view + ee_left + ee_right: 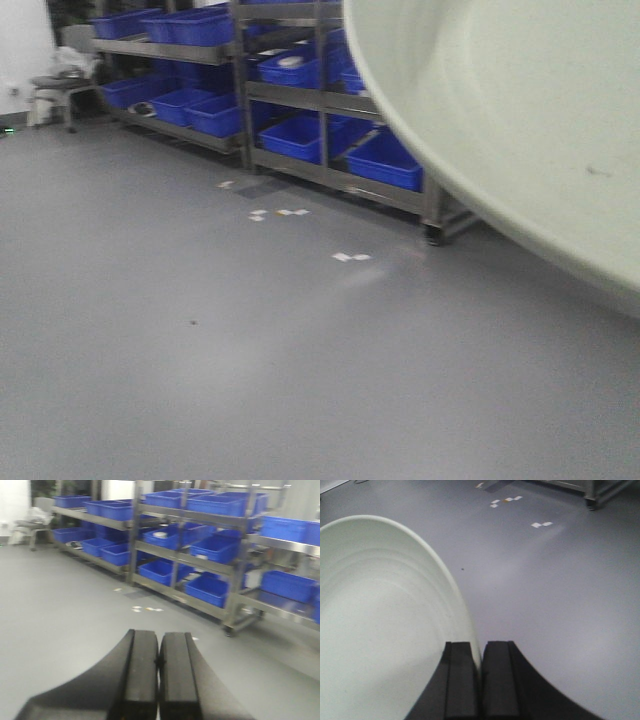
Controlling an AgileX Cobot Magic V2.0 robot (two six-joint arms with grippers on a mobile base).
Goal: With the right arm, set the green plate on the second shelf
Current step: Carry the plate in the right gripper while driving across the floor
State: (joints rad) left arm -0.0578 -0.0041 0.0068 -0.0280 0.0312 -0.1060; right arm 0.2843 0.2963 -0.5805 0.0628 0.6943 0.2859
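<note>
while the right claw pinches the green plate by its rim above the floor, the shelf rack stands well apart: grasp done, placing remains. the left claw is pressed together, empty.

Robot body seen via wrist cams only: left hand & right hand, both matte black. Each has 2 blocky fingers w/ flat rectangular tops & squared tips. Outer sides flare out in smooth curves toward the base, like a wide skirt. Surfaces plain w/ soft grey sheen. Right-hand fingers show faint lengthwise edge lines.
</note>
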